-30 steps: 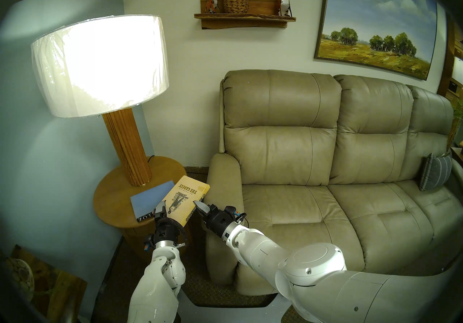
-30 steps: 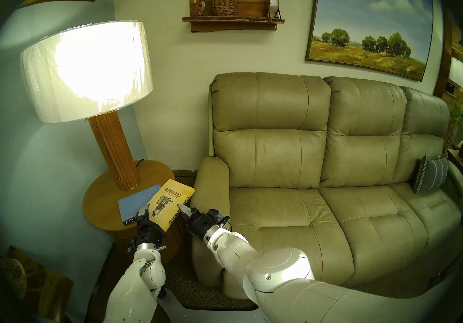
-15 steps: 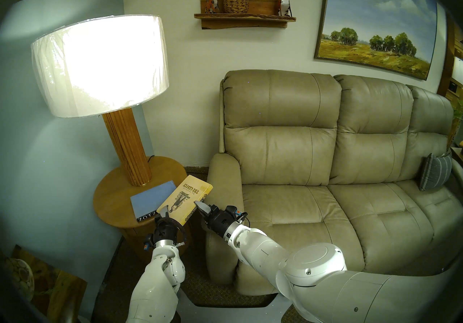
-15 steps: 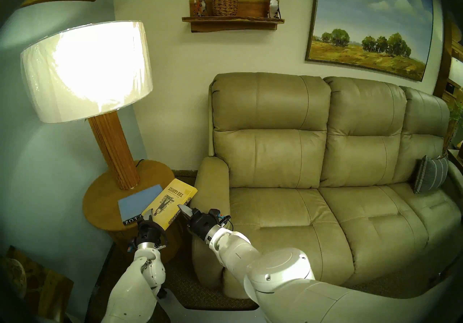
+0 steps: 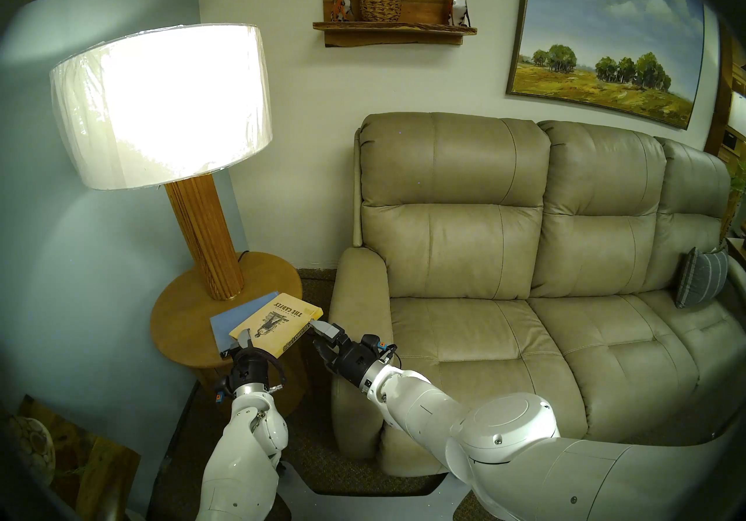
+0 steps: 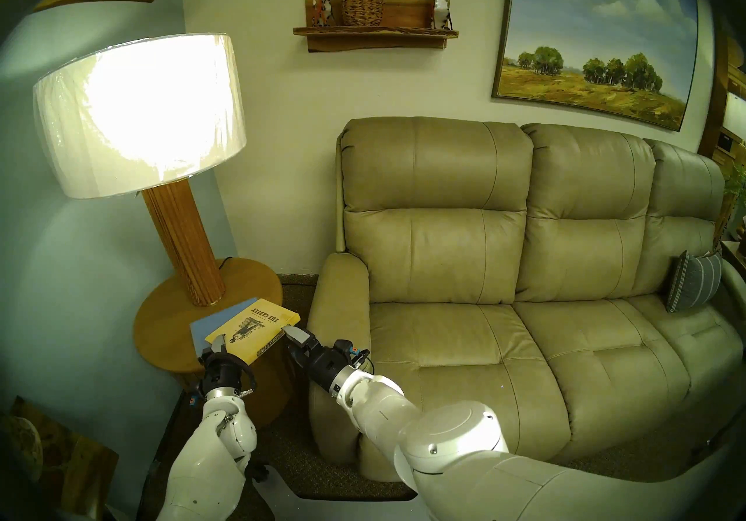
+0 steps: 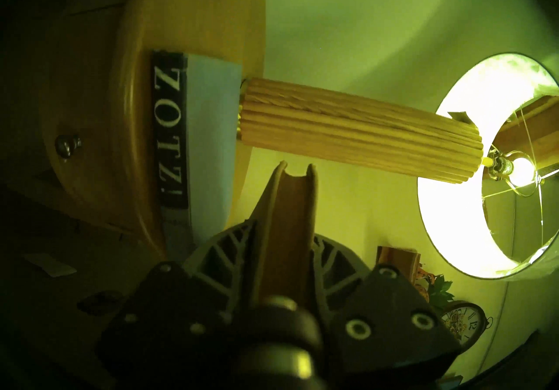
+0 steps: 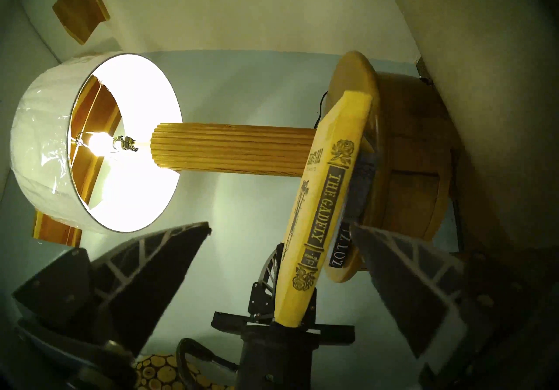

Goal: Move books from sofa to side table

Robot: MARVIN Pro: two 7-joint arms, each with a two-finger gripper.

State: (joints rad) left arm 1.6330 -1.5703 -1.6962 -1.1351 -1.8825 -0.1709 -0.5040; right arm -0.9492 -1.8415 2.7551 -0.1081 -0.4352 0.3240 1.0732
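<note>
Here, from the head view: left gripper [image 5: 245, 340] clamped on the yellow book's [image 5: 278, 322] near corner, over the blue book [image 5: 234, 316] on the side table [image 5: 177, 318]; right gripper [image 5: 321, 336] spread wide beside its spine. Only from the right wrist: spine lettering "THE GADFLY", book tilted. From both wrists: "ZOTZ!" spine; only from the left: drawer knob [image 7: 67, 144].

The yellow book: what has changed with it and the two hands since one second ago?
The left hand closed on the yellow book and carried it leftward, lower over the blue book. The right hand opened and let go. Side table, lamp and sofa stayed unchanged.
</note>
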